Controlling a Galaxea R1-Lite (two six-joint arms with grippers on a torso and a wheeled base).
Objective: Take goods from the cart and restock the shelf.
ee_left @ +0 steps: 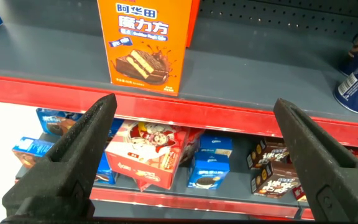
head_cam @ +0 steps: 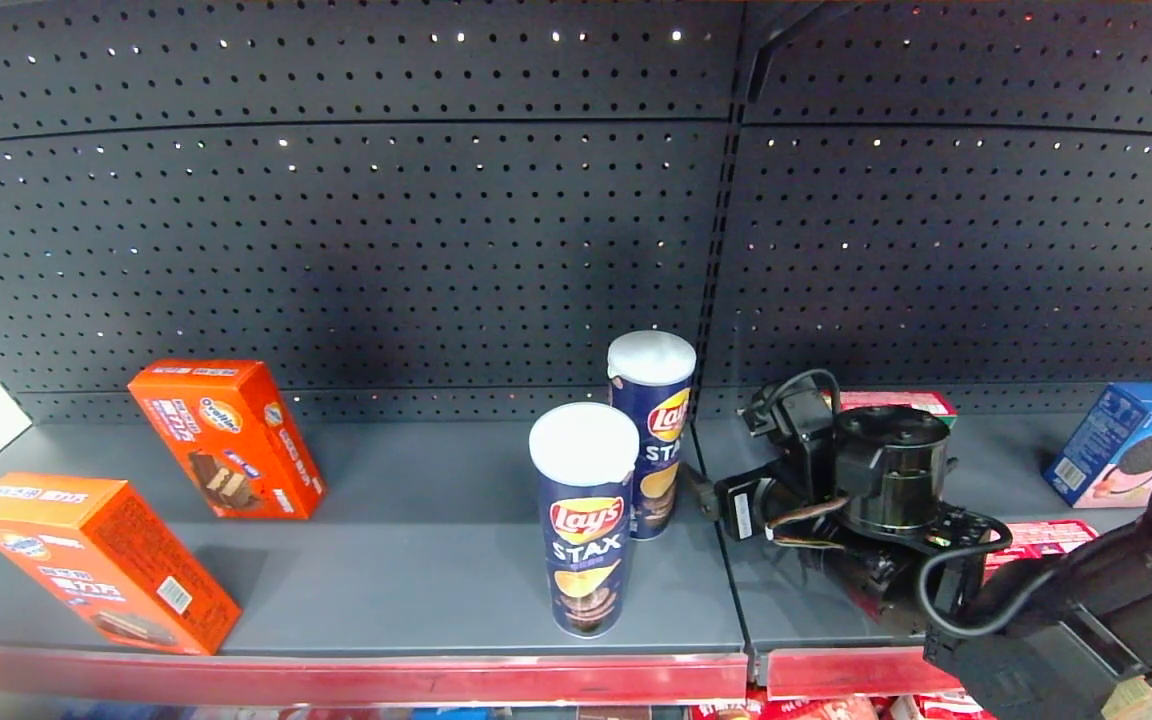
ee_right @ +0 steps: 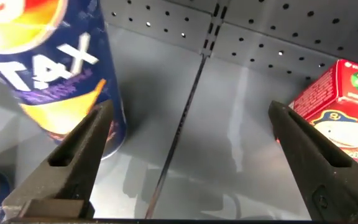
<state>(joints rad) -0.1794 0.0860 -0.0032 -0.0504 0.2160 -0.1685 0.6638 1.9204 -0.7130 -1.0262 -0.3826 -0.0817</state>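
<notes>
Two tall blue chip cans stand mid-shelf, one at the front (head_cam: 584, 515) and one behind it (head_cam: 651, 430). My right gripper (ee_right: 185, 168) hovers low over the grey shelf (head_cam: 416, 540), just right of the rear can (ee_right: 61, 68). It is open with nothing between its fingers (ee_right: 73, 162). In the head view it (head_cam: 711, 495) sits by the seam between two shelf boards. My left gripper (ee_left: 196, 104) is open and empty, in front of the shelf's red front edge (ee_left: 229, 115), facing an orange cake box (ee_left: 145, 43).
Two orange boxes (head_cam: 226, 435) (head_cam: 96, 560) lie on the shelf's left part. A red box (ee_right: 347, 106) is right of my right gripper, and a blue cookie box (head_cam: 1126, 440) stands far right. The pegboard back wall (head_cam: 436, 250) closes the rear. The lower shelf holds several boxes (ee_left: 148, 155).
</notes>
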